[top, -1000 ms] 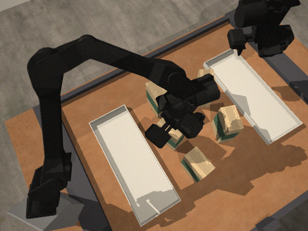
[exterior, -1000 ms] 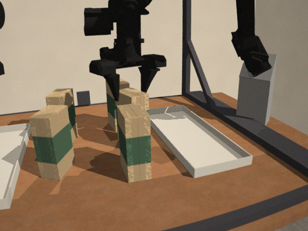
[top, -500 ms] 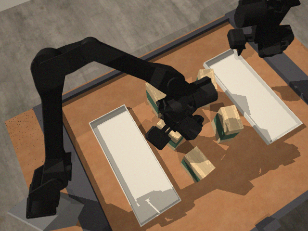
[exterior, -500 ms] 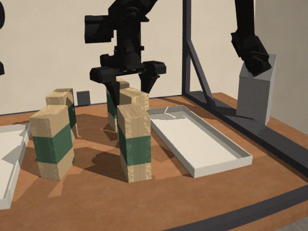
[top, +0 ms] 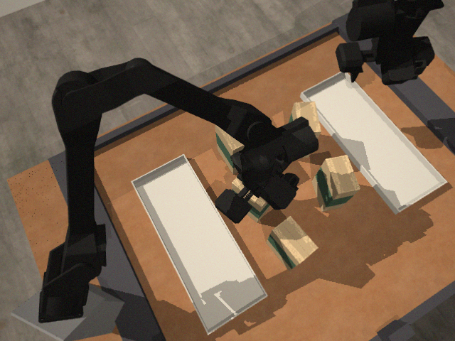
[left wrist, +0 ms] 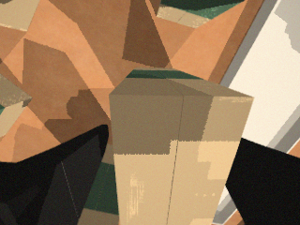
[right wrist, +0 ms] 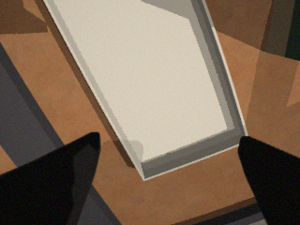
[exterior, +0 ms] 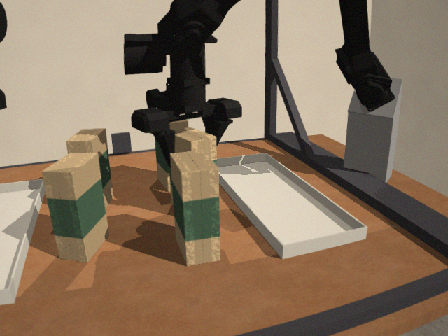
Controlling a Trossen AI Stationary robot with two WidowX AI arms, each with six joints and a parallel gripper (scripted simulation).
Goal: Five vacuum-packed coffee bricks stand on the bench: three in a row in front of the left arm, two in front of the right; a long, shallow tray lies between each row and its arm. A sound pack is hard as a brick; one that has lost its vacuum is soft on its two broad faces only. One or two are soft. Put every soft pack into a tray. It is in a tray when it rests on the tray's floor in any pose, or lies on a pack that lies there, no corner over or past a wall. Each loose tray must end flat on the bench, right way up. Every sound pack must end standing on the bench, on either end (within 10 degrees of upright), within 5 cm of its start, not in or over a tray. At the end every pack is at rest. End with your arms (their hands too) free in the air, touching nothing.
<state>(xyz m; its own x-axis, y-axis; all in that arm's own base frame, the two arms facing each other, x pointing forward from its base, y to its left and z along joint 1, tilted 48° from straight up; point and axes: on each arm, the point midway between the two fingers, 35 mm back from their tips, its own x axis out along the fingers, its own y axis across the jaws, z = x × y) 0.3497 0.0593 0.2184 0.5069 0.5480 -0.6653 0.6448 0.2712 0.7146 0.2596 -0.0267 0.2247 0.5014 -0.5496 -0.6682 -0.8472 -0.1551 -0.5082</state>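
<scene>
Three tan packs with green bands stand in the left arm's row: a far one (top: 224, 143), a middle one (top: 258, 202) (exterior: 197, 138) (left wrist: 155, 127) and a near one (top: 293, 238) (exterior: 200, 213). My left gripper (top: 253, 198) (exterior: 193, 146) (left wrist: 156, 129) is open, with its fingers on either side of the middle pack's top; contact cannot be told. Two packs stand in the right arm's row: one (top: 305, 111) (exterior: 80, 143) and another (top: 340, 177) (exterior: 78, 217). My right gripper (top: 371, 74) (right wrist: 171, 142) is open and empty above the end of its tray. No softness shows.
The left arm's shallow white tray (top: 161, 168) (exterior: 325, 240) lies flat beside its row. The right arm's tray (top: 422, 197) (exterior: 7, 295) (right wrist: 192, 161) lies beside the other row. The near left-row pack stands close to the left gripper. A dark frame edges the bench.
</scene>
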